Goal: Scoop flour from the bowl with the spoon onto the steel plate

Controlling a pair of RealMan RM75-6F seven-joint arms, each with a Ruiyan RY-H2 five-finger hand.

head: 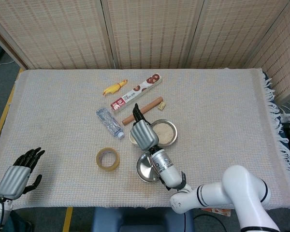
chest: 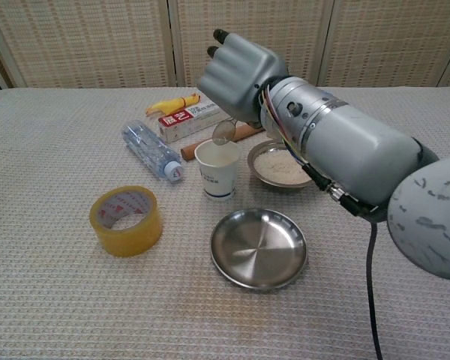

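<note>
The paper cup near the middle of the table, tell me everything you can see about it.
The paper cup is small and white with a blue mark low on its side. It stands upright on the woven cloth, mouth open. The flour bowl sits close beside it, the empty steel plate in front and the plastic bottle to its other side. The right hand hangs over it holding a spoon, whose bowl sits just above the rim. Whether anything is inside cannot be told.

Cloth-covered desk (chest: 60,300) carries steel plate (chest: 259,249), flour bowl (chest: 285,165), paper cup (chest: 217,169), tape roll (chest: 126,220), bottle (chest: 150,149), wooden stick (head: 152,105), box (head: 136,95), yellow toy (head: 114,87).
</note>
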